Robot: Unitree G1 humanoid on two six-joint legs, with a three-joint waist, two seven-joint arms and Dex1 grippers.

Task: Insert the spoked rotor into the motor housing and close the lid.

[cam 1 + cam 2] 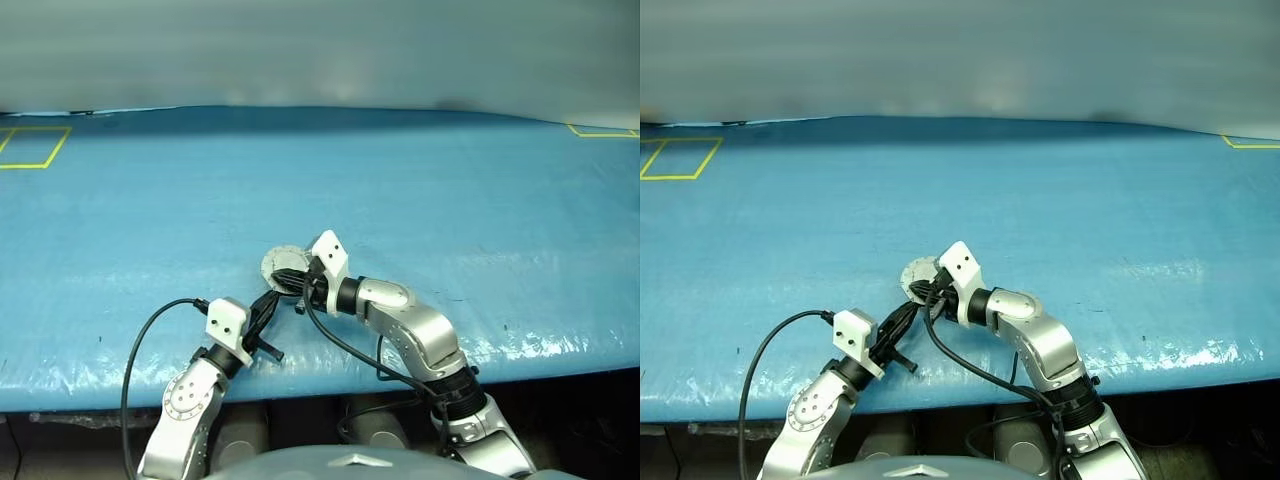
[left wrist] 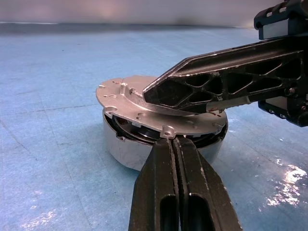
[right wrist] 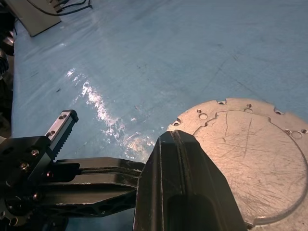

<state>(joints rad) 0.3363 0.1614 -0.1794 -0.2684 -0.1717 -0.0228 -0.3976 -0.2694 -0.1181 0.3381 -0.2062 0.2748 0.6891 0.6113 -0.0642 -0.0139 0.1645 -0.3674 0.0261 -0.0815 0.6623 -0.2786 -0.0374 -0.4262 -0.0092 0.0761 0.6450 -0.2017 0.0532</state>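
Blue sheeting over the table [image 1: 420, 180], wide and flat, bare from the work out to the far edge and to the right, with a grey box standing far off to the left; yellow taped outlines [image 1: 30, 147] sit well apart at the far corners. The near edge runs just behind the two arms, so the free room lies ahead and sideways, and little lies toward the robot. Motor housing [image 2: 126, 150]: short round grey cup, standing near that front edge between the two grippers. Lid [image 2: 122, 98]: grey disc lying on top of the housing, tilted, one side raised with a dark gap under it; judged not yet seated. Spoked rotor: hidden under the lid, so whether it is seated cannot be told. Right gripper [image 2: 151, 94]: fingers pressed together, flat side resting on the lid's top face. Left gripper [image 2: 173, 144]: fingers pressed together, tips against the lid's near rim and the housing's top edge, pinching nothing. Risks, as judgement: an off-centre press could rock the tilted lid or jam it crooked; a sideways push from the left tips could slide the loose housing across the smooth sheet, toward the near edge; the closed right fingers could skid off the scratched metal face.
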